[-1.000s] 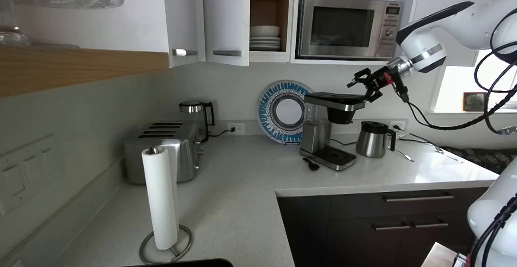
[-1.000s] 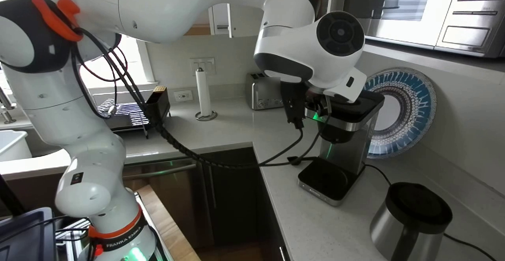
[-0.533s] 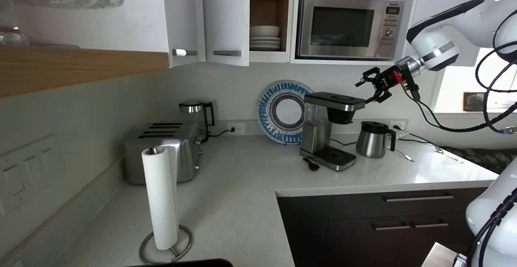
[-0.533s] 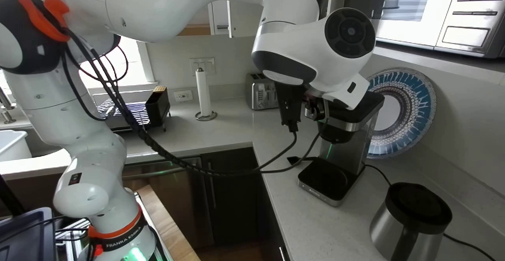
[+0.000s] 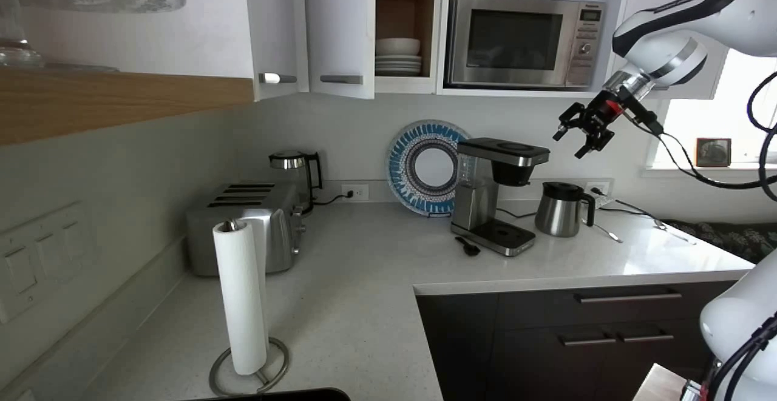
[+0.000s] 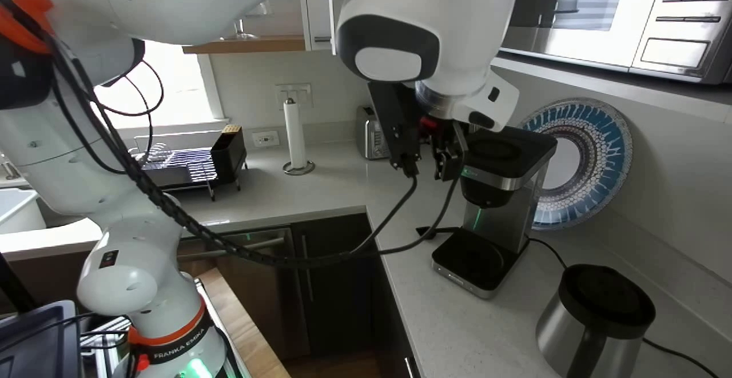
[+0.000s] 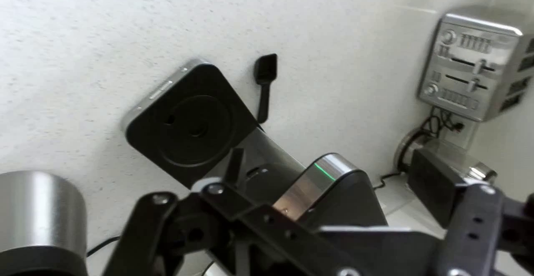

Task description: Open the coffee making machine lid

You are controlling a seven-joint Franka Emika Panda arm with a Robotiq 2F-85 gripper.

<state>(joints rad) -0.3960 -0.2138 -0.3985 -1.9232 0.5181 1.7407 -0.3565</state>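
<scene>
The black and silver coffee maker [image 5: 473,204] stands on the counter in both exterior views [image 6: 503,218]. Its flat dark lid [image 5: 502,145] lies down on top and also shows in an exterior view [image 6: 506,146]. My gripper [image 5: 568,145] is open and empty. It is in front of the machine's overhanging top, at about lid height, tilted downward and apart from it. In the wrist view the gripper's fingers [image 7: 333,173] are spread wide, with the machine's silver front band [image 7: 319,180] between them. The lower finger linkage hides part of the lid there.
A steel carafe [image 5: 559,212] stands beside the machine, below the gripper. A black scoop [image 5: 468,247] lies by the base. A patterned plate [image 5: 402,167] leans behind. A microwave [image 5: 516,43] sits above. A toaster [image 5: 243,225] and paper towel roll [image 5: 240,298] stand farther off.
My gripper has backed away from the lid's front edge, where one finger was, and tilted further downward. The lid lay flat one second ago and still lies flat.
</scene>
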